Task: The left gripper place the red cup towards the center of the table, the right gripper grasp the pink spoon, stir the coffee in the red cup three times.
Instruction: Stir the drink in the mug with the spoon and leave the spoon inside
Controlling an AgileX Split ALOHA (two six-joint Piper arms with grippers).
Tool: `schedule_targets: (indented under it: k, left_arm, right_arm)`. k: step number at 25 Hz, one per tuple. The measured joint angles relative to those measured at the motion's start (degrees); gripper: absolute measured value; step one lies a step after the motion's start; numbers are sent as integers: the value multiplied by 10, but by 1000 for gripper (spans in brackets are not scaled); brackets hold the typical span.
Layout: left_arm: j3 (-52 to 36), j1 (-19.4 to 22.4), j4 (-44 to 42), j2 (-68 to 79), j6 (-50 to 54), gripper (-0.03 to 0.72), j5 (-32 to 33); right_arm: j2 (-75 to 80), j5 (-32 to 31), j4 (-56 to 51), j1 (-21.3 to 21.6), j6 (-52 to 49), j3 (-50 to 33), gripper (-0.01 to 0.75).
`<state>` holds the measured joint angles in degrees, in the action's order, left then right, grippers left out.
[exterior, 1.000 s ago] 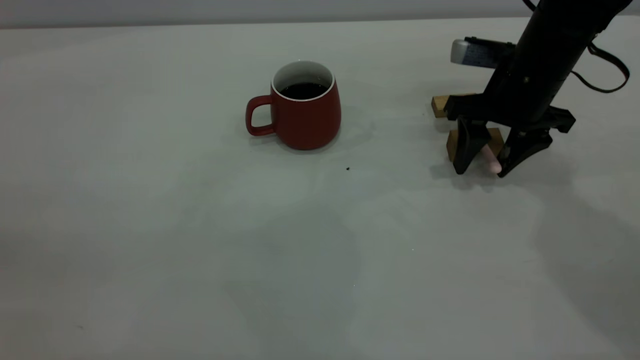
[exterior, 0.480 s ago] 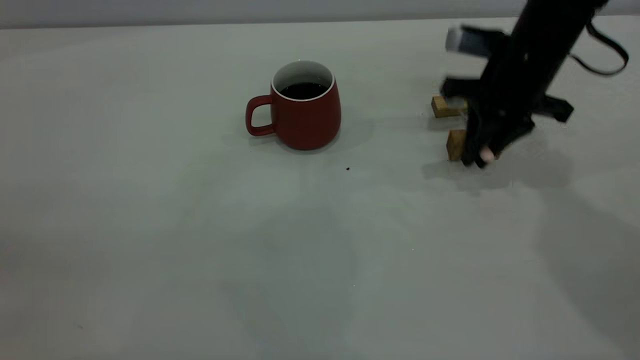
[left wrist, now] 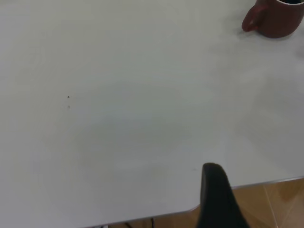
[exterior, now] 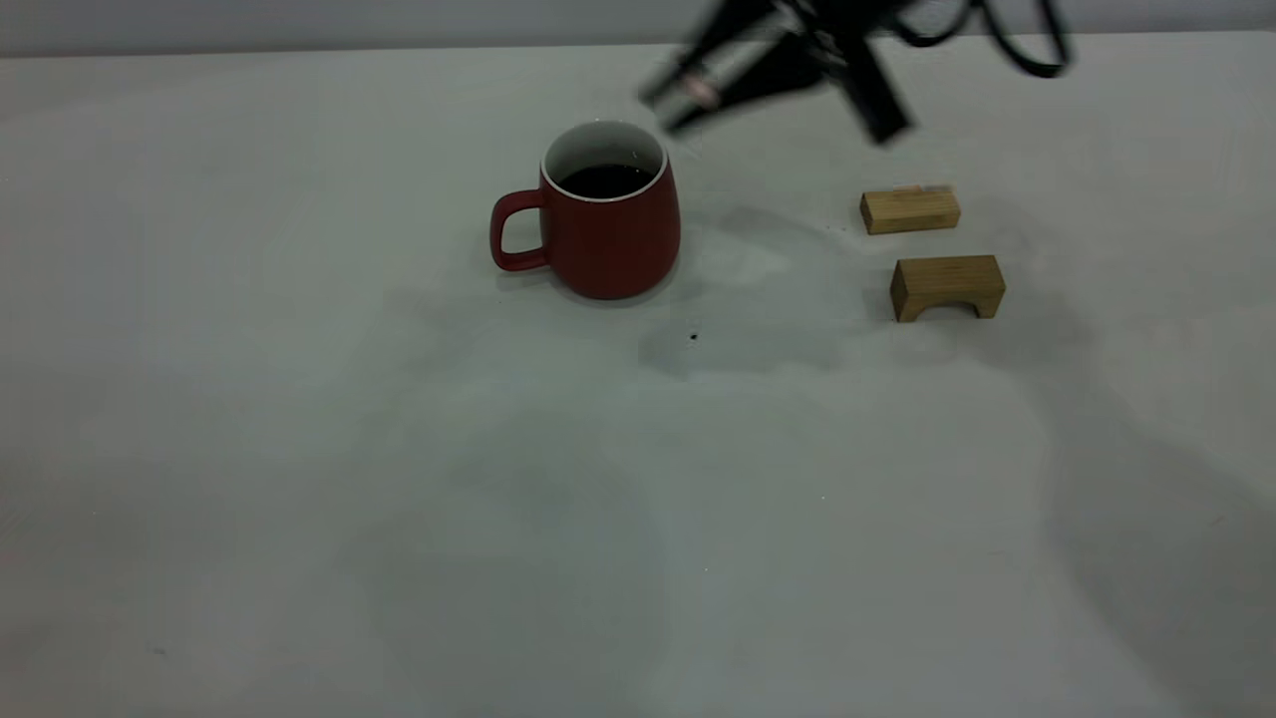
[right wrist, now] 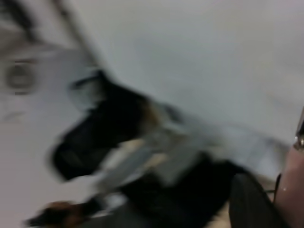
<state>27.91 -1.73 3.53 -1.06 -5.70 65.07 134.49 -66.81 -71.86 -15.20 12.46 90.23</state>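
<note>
Two wooden blocks (exterior: 932, 249) sit well right of the red cup (exterior: 598, 214).

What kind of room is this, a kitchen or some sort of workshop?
Probably a robot test bench, not a kitchen. A plain off-white table holds only a red cup of coffee and two wooden blocks, with the right gripper swinging above the cup.

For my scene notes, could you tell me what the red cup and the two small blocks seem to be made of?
The red cup looks like matte-glazed ceramic: dull red outside, white rim and inside. The two small blocks look like unfinished wood: tan, with faint grain.
</note>
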Motion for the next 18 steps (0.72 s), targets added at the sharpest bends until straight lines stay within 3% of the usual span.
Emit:
schedule_targets:
  k: [4, 8, 18]
  left_arm:
    - [0, 0, 0, 0, 0, 502, 0]
    - [0, 0, 0, 0, 0, 502, 0]
    - [0, 0, 0, 0, 0, 502, 1]
  right_arm:
    - [3, 0, -145, -15, -11, 0, 118]
    - [6, 7, -261, -27, -101, 0, 118]
    - [8, 64, -284, -48, -391, 0, 118]
